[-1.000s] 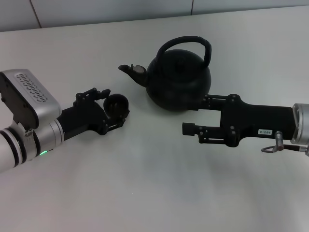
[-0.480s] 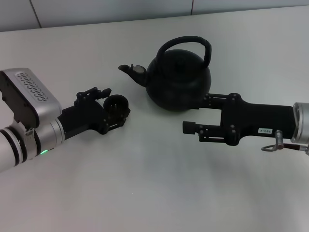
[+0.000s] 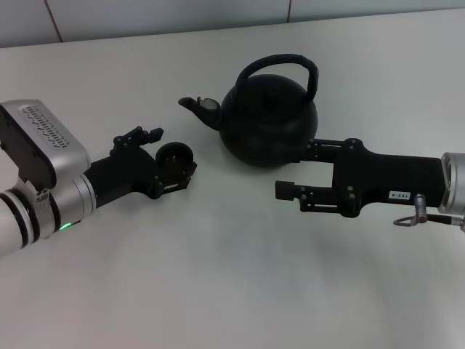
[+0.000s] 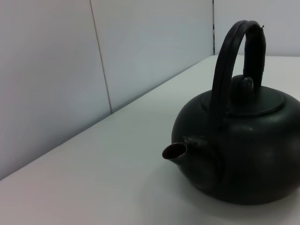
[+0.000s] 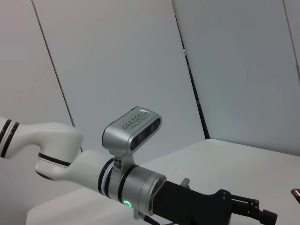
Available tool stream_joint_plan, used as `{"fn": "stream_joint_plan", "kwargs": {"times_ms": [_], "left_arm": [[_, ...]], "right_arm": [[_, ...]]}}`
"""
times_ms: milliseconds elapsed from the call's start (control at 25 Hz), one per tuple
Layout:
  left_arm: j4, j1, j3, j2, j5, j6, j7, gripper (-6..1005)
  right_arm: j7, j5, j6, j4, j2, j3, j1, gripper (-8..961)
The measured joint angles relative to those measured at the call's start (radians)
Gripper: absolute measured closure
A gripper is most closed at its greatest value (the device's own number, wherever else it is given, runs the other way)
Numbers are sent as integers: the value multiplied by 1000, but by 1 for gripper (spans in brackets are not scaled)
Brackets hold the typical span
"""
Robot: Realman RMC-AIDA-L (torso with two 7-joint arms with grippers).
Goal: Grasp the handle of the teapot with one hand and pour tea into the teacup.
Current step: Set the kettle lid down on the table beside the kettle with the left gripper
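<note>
You have one teapot (image 3: pixel 269 116), one teacup (image 3: pixel 176 160) and two hands on the desk (image 3: pixel 218 276) — nothing more to count. The teapot stands upright at the far middle of the desk, its single arched handle (image 3: pixel 283 67) standing up over the lid and its spout (image 3: pixel 197 107) pointing left. The teacup sits to the near left of the teapot, just below the spout's side and apart from the pot.

Your left hand (image 3: pixel 166 156) lies low at the left, its fingers set around the teacup and open, so it is not pinching the cup. Your right hand (image 3: pixel 301 171) reaches in from the right, just near of the teapot; its two fingers are spread, the far one held well above the desk and the near one out over bare desk, with nothing between them.

The desk is a plain white, matte surface. Behind it stands a pale grey wall (image 4: pixel 70 70) of flat panels with thin dark seams — the left wrist view shows the teapot against it.
</note>
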Motion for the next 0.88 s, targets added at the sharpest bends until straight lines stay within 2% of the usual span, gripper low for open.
{"fn": "stream_joint_plan", "kwargs": {"times_ms": [200,320,640,760,880], "left_arm": [[5,3,6,0,5,3,-2,129],[19,11,7,1,8,9,-3,130],[169,127,11,9,9,65,-7,134],[197,154,9,14,10,115,-8,135],[214,179,-14,30,25,242,-11,136]], "right_arm": [[0,0,0,0,0,1,0,269],[0,0,0,2,0,4,0,270],[-1,0,0,2,1,6,-2,271],[-1,0,0,1,1,7,-1,271],[-2,0,1,0,1,8,0,272]]}}
